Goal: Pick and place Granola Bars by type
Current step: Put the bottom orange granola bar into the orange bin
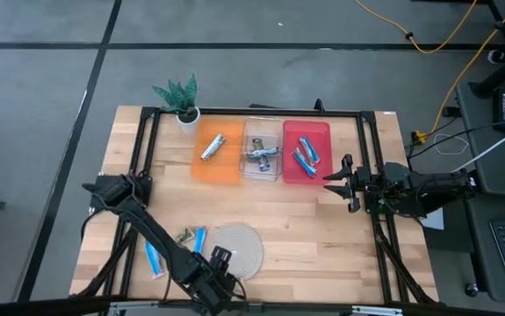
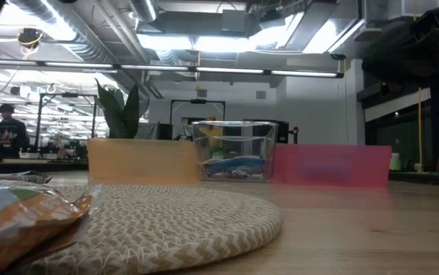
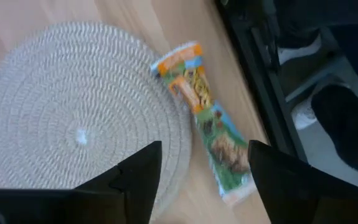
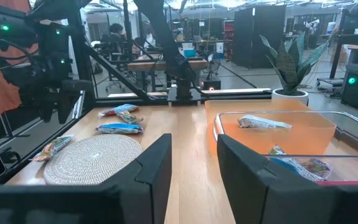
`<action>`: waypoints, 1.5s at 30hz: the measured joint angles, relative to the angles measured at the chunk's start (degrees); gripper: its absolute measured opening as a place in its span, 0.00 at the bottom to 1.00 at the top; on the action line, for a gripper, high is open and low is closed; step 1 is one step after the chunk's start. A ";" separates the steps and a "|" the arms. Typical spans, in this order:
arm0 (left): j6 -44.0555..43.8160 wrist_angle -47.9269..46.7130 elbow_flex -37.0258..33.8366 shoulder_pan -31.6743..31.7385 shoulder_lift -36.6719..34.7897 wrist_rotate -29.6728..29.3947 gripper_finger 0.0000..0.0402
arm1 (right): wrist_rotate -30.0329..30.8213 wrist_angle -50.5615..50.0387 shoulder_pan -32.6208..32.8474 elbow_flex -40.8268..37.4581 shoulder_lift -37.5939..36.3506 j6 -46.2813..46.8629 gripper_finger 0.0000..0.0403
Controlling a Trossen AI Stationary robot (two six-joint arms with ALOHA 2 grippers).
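Several small foil-wrapped granola bars are spread over the pale wooden worktop point(image 1: 322, 228): a green-and-orange one point(image 3: 211, 121) lies just beside the edge of the round woven beige mat point(image 3: 73, 118), below the left gripper point(image 3: 200, 171), whose jaws stand apart with nothing between them. In the high view that gripper sits at the worktop's near edge, beside the mat. Two bright blue bars point(image 1: 154, 260) and a tan-and-green bar point(image 1: 184, 235) lie near the mat's left side. At the far side three bins stand in a row: a flat orange bin point(image 1: 230, 167) holding one silvery bar point(image 1: 212, 147), a clear plastic bin point(image 1: 274, 132) with a few bars inside, and a red bin point(image 1: 289, 140) with blue bars point(image 1: 305, 155). A small potted green plant point(image 1: 180, 98) stands at the orange bin's left corner. The right gripper point(image 1: 340, 180) hovers just to the right of the red bin, its jaws partly open and empty. From the low view, the mat and a crinkled wrapper point(image 2: 20, 218) fill the foreground, with the bins in clear view behind them.
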 joint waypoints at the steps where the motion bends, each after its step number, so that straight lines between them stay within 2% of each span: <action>1: 0.04 0.55 0.00 0.00 0.24 -0.11 0.59 | 0.00 -0.02 0.00 0.00 0.00 0.01 0.33; 7: 1.40 1.44 0.00 -0.04 2.74 0.22 0.62 | 0.00 -0.02 0.02 0.00 0.00 0.00 0.33; 16: 1.49 1.43 0.00 0.01 6.44 -0.10 0.63 | 0.00 -0.02 0.00 0.00 0.00 0.00 0.33; 39: 0.94 5.12 -0.02 0.09 7.08 6.41 0.63 | 0.00 0.00 0.00 0.00 0.00 0.00 0.33; 45: 1.01 5.69 -0.02 0.20 7.27 5.74 0.63 | 0.00 0.00 0.00 0.00 0.00 0.00 0.33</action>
